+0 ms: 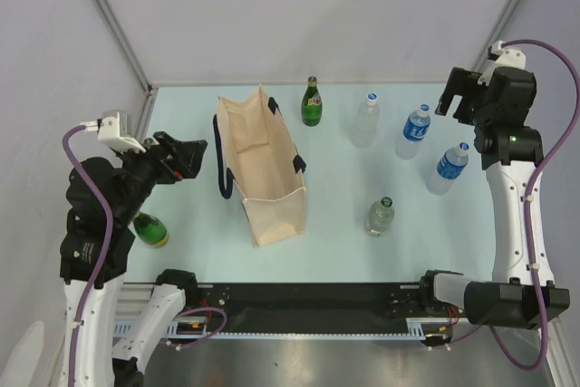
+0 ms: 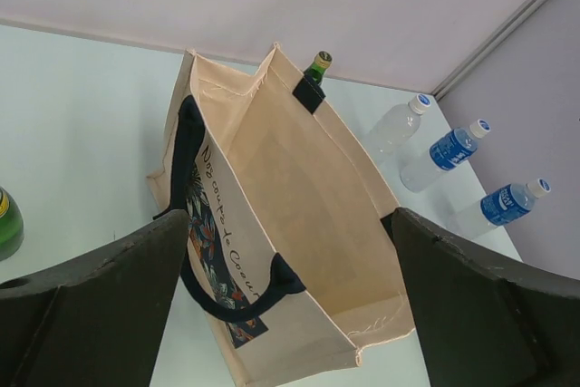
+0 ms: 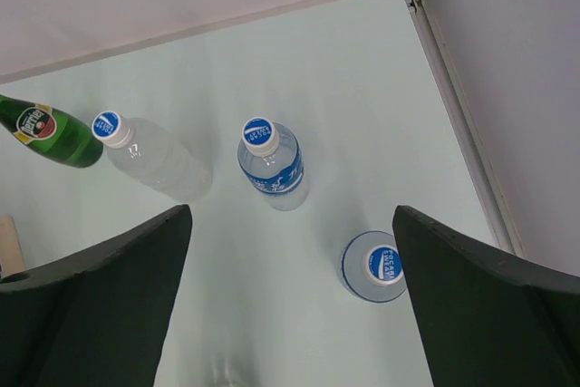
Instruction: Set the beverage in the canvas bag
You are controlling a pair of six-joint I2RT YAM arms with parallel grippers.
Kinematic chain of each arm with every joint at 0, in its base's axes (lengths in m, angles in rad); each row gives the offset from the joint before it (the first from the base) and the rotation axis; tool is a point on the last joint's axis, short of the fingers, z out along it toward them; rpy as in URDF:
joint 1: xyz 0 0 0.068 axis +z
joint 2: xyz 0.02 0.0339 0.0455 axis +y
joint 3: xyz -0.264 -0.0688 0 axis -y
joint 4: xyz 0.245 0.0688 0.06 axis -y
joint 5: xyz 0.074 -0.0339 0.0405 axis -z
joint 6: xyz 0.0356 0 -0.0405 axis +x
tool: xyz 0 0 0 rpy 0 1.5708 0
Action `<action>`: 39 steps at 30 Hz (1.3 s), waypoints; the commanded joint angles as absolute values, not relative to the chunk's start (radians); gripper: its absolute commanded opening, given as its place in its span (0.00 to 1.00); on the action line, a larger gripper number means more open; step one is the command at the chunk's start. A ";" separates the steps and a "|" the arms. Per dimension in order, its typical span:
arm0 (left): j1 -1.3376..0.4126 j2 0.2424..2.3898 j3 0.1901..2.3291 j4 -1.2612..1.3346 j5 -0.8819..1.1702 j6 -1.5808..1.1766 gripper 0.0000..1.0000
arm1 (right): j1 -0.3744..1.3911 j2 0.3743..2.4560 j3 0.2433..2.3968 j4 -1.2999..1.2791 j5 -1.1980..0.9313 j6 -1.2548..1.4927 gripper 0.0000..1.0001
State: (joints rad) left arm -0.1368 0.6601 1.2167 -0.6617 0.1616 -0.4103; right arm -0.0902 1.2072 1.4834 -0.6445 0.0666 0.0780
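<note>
- Right now both arms hang above the desk (image 1: 344, 188) and neither holds anything. The left end effector (image 1: 188, 159) has its fingers spread wide, and so does the right end effector (image 1: 457, 100). Neither wrist view shows anything gripped between the fingers.
- The canvas bag (image 1: 263, 169) stands upright left of centre with its mouth gaping upward. Its long side runs from the far wall toward the arm bases. The left wrist view shows no bottle in the part of the inside I can see.
- My left end effector sits just beside the bag's left wall, aimed across its mouth. The only drink close to that arm is a green bottle (image 1: 152, 231) down beside it.
- The relation I care about is that the nearer blue-label bottle (image 3: 376, 265) lies almost straight beneath the right end effector, a little toward its right finger. I see it cap-on from above, so I read its long axis as vertical and the bottle as standing.
- A second blue-label bottle (image 3: 270, 165) stands beyond it and apart from it, so I judge there is room for the fingers to come down around the nearer one.
- I judge the right arm the closer one for the pick. The bag lies well to the left of that bottle with bare desk between, so the carry runs leftward and the bottle must enter from above.
</note>
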 commanded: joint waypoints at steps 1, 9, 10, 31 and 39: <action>-0.129 0.667 1.243 -0.649 0.186 -0.405 1.00 | -0.095 1.210 1.502 -0.621 0.034 0.026 1.00; -0.129 0.680 1.246 -0.637 0.212 -0.397 1.00 | -0.100 1.236 1.557 -0.715 -0.253 -0.166 1.00; -0.129 0.681 1.246 -0.634 0.219 -0.397 1.00 | -0.100 1.249 1.562 -0.730 -0.265 -0.172 1.00; -0.129 0.707 1.255 -0.614 0.273 -0.382 1.00 | -0.178 1.486 1.674 -0.872 -0.490 -0.313 1.00; -0.129 0.692 1.243 -0.618 0.267 -0.380 1.00 | -0.207 1.526 1.592 -0.640 -0.552 -0.360 1.00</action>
